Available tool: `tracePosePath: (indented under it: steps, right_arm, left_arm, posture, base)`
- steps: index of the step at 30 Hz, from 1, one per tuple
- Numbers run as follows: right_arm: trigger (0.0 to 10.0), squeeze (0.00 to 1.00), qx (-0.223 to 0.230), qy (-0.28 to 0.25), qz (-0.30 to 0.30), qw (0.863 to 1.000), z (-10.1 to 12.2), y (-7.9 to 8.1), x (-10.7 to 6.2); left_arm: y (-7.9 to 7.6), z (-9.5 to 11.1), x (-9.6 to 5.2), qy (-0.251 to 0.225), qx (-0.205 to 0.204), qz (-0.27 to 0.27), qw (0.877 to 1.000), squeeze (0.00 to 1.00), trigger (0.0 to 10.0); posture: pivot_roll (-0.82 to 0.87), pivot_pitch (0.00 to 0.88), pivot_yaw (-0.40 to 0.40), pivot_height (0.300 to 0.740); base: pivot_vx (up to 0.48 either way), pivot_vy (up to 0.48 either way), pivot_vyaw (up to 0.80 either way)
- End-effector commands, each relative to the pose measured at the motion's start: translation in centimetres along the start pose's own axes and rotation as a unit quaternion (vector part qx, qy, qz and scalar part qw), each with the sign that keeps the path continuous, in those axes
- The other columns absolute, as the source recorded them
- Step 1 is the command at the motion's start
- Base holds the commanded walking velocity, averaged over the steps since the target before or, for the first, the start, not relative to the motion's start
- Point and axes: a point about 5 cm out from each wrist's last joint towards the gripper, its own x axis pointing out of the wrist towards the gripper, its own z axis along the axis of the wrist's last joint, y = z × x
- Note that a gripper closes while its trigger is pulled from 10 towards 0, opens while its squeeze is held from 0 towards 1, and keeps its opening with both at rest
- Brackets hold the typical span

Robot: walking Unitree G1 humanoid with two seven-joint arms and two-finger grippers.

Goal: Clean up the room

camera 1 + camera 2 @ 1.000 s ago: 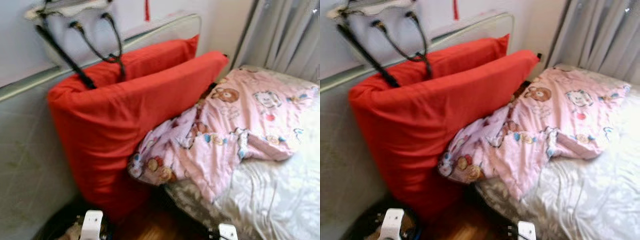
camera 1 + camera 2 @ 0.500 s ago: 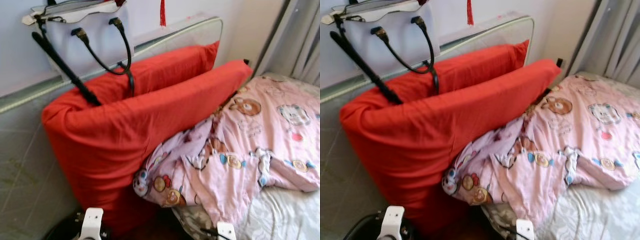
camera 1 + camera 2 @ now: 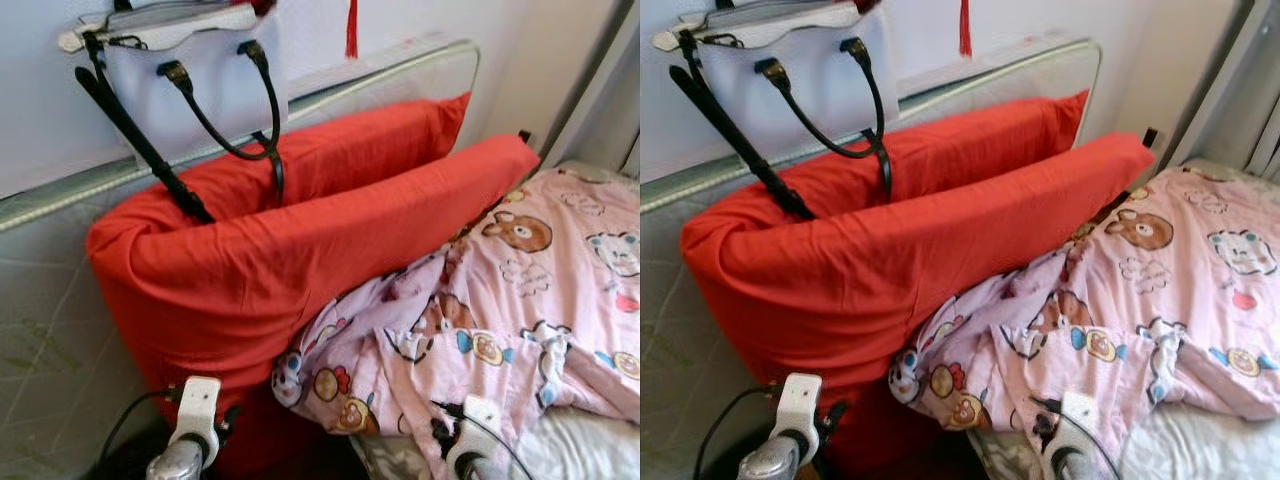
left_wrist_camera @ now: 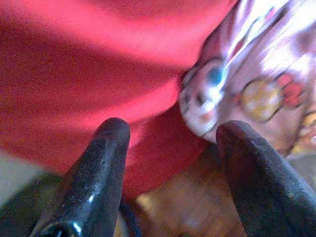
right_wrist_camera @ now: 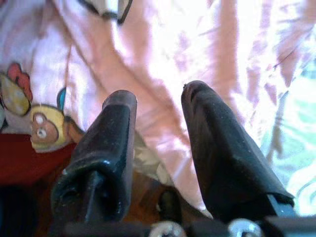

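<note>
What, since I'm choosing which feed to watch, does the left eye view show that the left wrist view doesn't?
The left eye view takes in the white handbag with black handles sitting above the long red fabric pillow, and the silver-edged headboard behind them. The left wrist view brings the left gripper up close, its black jaws apart, aimed at where pillow meets blanket. Both share the red pillow and the pink cartoon-print blanket.

You've got one plain red pillow, folded over, a pink blanket at 4 o'clock printed with cartoon bears and animals, and a white handbag with black straps at 11 o'clock. Gripper fingers are black.
</note>
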Motion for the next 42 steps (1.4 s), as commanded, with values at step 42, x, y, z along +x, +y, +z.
tracePosePath:
  steps: [42]
  right_arm:
    - [10.0, 0.00, -0.069, -0.229, 0.098, 0.966, 4.8, 4.7, -2.0]
  left_arm:
    - [-0.9, 6.1, -2.2, -0.221, -0.053, 0.019, 0.974, 0.00, 10.0]
  posture:
    - [0.05, 0.005, -0.068, 0.740]
  base:
    - [0.000, 0.000, 0.00]
